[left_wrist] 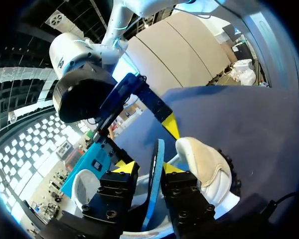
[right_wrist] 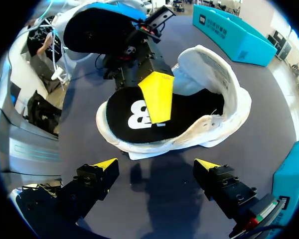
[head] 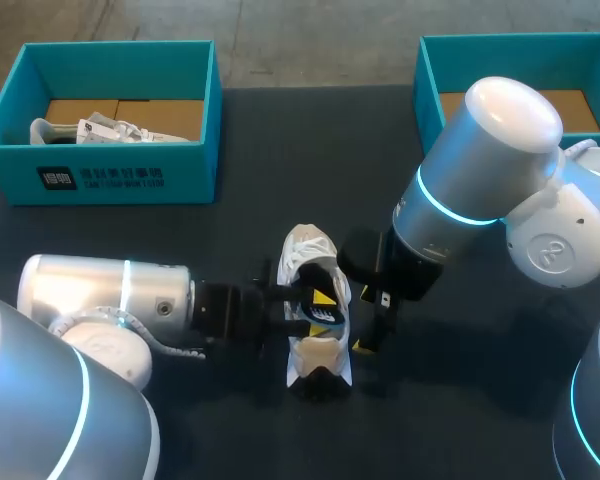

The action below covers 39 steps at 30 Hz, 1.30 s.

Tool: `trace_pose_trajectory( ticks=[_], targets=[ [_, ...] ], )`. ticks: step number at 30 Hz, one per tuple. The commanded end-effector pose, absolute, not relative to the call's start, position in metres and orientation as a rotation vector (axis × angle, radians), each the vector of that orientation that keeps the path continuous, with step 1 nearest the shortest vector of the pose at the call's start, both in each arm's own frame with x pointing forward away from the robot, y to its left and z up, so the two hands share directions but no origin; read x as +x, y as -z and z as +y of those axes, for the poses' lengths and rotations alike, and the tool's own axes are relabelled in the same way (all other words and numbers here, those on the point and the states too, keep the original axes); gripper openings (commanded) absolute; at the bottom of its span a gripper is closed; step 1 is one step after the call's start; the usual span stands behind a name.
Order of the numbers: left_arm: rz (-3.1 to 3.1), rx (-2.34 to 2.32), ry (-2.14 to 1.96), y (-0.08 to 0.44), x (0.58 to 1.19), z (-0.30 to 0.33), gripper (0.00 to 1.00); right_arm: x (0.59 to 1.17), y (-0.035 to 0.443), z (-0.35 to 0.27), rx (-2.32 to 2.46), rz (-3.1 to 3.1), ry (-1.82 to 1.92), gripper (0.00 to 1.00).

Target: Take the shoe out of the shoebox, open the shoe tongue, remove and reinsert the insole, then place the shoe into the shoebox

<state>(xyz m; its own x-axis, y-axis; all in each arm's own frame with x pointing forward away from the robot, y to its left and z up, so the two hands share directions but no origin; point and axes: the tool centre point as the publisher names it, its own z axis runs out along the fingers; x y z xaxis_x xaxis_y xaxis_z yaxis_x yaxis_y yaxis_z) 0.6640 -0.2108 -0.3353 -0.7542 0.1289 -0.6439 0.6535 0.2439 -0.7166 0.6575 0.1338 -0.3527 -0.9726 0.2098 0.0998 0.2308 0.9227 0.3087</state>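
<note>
The shoe (head: 308,252) lies on the table (head: 280,150), near the middle and well apart from both boxes. The first step, taking it out, is therefore done. Its mouth stands wide open in the right wrist view, so I judge that the tongue is also opened.

The work is now at the insole (right_wrist: 132,119). It is black with a white print and lies in the shoe along its length, while one edge of it is between the fingers of the left claw (left_wrist: 148,168). This claw comes in from 9 o'clock of the shoe and is partly open around the insole, with one yellow tip on each side of it. Whether the insole is going out or coming back in, I cannot tell from these views.

The right claw (right_wrist: 157,164) is at 3 o'clock of the shoe, just beside it and low over the table. Its fingers are spread apart and it holds nothing.

What is left, in my judgement, is to finish the insole step and then to carry the shoe into a box. The first shoebox (head: 100,175) stands at 10 o'clock of the shoe and contains another white shoe (head: 100,130). The second shoebox (head: 428,80) stands at 2 o'clock, partly hidden behind the right arm.
</note>
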Motion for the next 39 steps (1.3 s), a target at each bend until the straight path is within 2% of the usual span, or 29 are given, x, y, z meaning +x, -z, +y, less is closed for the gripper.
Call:
trace_pose_trajectory(
  ticks=[1, 3, 6, 24, 35, 37, 39],
  targets=[
    [2.054, 0.728, 1.54, 0.33, 0.656, -0.2, 0.26, 0.656, 0.353, 0.134, -0.349, -3.021, 0.493, 1.0],
    [2.054, 0.733, 1.544, 0.329, 0.655, -0.201, 0.21, 0.656, 0.353, 0.134, -0.349, -3.021, 0.493, 1.0],
    [2.058, 0.747, 1.545, 0.331, 0.655, -0.205, 0.0, 0.656, 0.353, 0.134, -0.349, -3.021, 0.493, 1.0],
    [2.094, 0.765, 1.389, 0.353, 0.672, -0.212, 0.0, 0.656, 0.353, 0.134, -0.349, -3.021, 0.493, 1.0],
    [2.115, 0.755, 1.422, 0.349, 0.668, -0.207, 0.0, 0.656, 0.353, 0.134, -0.349, -3.021, 0.493, 1.0],
    [2.111, 0.756, 1.441, 0.346, 0.665, -0.206, 0.24, 0.656, 0.353, 0.134, -0.349, -3.021, 0.493, 1.0],
    [2.112, 0.754, 1.454, 0.343, 0.662, -0.205, 0.3, 0.656, 0.353, 0.134, -0.349, -3.021, 0.493, 1.0]
  ],
)
